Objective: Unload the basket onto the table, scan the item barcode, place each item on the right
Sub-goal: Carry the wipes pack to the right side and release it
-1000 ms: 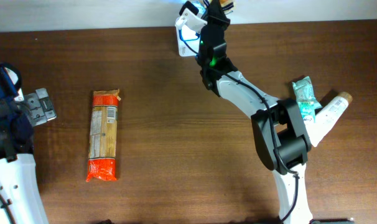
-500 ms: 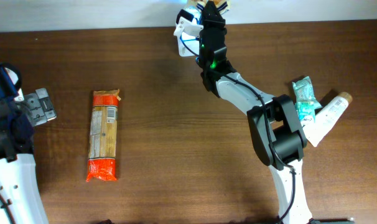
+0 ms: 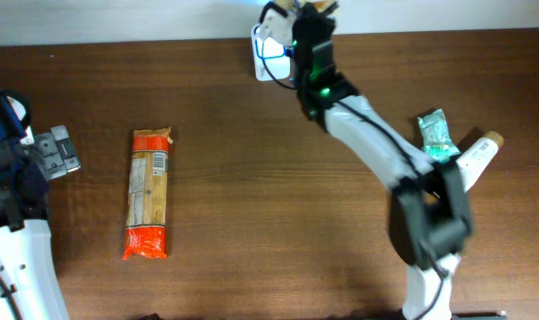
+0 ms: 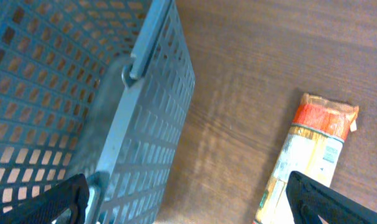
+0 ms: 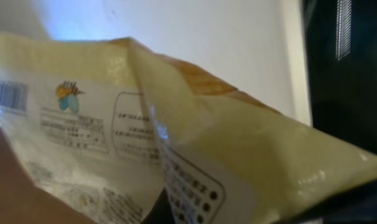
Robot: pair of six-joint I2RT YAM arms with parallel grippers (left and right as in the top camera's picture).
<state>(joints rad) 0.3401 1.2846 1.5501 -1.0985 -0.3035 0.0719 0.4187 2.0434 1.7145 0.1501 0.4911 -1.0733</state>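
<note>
**Inspector:** What is lying nearest?

**Operator:** I am seeing an orange-ended clear spaghetti packet (image 3: pixel 148 194) lying flat on the brown wooden table (image 3: pixel 252 222). The left gripper (image 3: pixel 56 153) is hanging released to its left, by a blue perforated basket (image 4: pixel 64 93).

**Inspector:** And farther off?

**Operator:** The right gripper (image 3: pixel 310 11) is clenching a pale yellow plastic packet (image 5: pixel 145 124), its barcode (image 5: pixel 11 96) showing, beside the white boxy scanner (image 3: pixel 265 55) at the far edge.

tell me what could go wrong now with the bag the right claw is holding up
1. The barcode sits at one far corner of the creased bag. If that corner ends up angled away from the white device, the scan may well miss.
2. The bag looks floppy and folded in the shut right claw, so it might sag, crumple over the code, or slip out.
</note>
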